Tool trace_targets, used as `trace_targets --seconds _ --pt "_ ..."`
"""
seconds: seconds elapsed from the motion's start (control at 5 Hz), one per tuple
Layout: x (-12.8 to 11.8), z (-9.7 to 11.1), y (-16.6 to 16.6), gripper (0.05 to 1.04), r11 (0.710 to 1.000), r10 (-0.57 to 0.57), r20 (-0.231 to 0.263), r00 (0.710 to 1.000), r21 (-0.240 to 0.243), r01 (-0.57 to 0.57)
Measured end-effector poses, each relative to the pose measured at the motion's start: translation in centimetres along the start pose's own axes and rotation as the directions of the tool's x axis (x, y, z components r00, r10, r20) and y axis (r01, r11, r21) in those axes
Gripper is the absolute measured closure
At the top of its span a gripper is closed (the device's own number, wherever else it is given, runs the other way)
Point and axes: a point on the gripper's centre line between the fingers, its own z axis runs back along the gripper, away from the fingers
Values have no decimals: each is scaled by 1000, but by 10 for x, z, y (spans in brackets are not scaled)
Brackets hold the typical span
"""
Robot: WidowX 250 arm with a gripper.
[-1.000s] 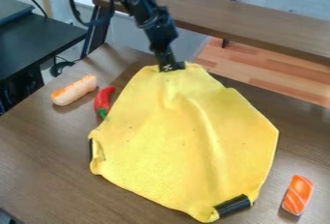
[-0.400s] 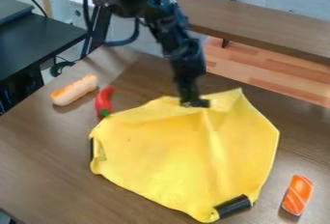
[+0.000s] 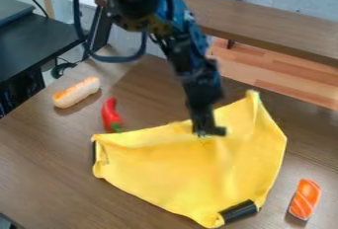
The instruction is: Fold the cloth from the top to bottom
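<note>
My black gripper (image 3: 209,132) hangs over the upper middle of the yellow cloth (image 3: 178,176), shut on the cloth's top edge, which is drawn in toward the middle. Left of the gripper, the upper edge runs in a fold line down to the cloth's left corner. On the right a corner of cloth stands up in a peak. The lower part lies spread on the table, with dark patches at the left and lower right corners.
On the brown table (image 3: 39,149), a red pepper (image 3: 110,114) lies by the cloth's upper left edge and a hot-dog-like toy (image 3: 76,92) farther up left. An orange sushi toy (image 3: 305,199) is at the lower right.
The gripper has moved down and somewhat right, bringing the cloth's top edge with it over the lower part. The red pepper has shifted slightly down and right.
</note>
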Motion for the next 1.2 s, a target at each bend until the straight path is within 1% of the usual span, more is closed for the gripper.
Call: trace_targets --seconds 0.2,0.4,0.6,0.8,1.0,1.2 --pt "2 -12 -26 1033 999 30 -42 999 -27 -31" --pt "1 -21 -47 1033 998 30 -68 997 -55 -34" --pt "6 -29 -67 1012 997 17 -98 995 -78 -25" --pt "10 -35 -85 870 995 -1 -102 995 -96 -9" --pt "17 -17 -87 606 998 41 -42 998 -35 -43" --pt "15 -1 -73 335 986 121 -16 993 -110 -122"
